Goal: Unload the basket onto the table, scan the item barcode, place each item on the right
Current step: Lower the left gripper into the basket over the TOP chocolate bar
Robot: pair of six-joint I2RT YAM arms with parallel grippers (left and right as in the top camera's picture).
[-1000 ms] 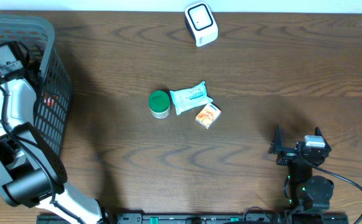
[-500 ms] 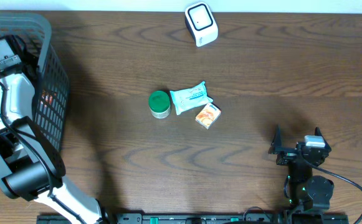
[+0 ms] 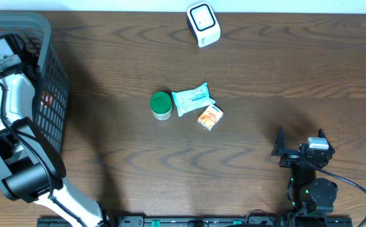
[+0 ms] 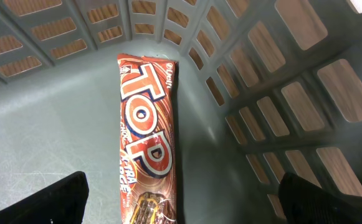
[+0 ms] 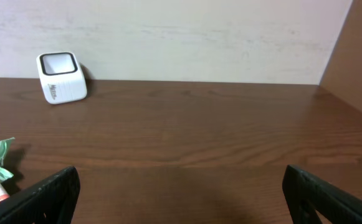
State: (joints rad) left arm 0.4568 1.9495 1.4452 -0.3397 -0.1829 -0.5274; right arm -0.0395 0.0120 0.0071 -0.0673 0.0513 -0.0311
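Close by basket wall, chocolate bar

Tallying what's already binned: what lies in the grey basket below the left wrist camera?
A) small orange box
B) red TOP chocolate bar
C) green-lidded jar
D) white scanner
B: the left wrist view shows the red TOP chocolate bar lying flat on the basket floor.

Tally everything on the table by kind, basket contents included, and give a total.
Green-lidded jar: 1
Teal packet: 1
Orange box: 1
Chocolate bar (in the basket): 1
White scanner: 1
Grey basket: 1
Total: 6
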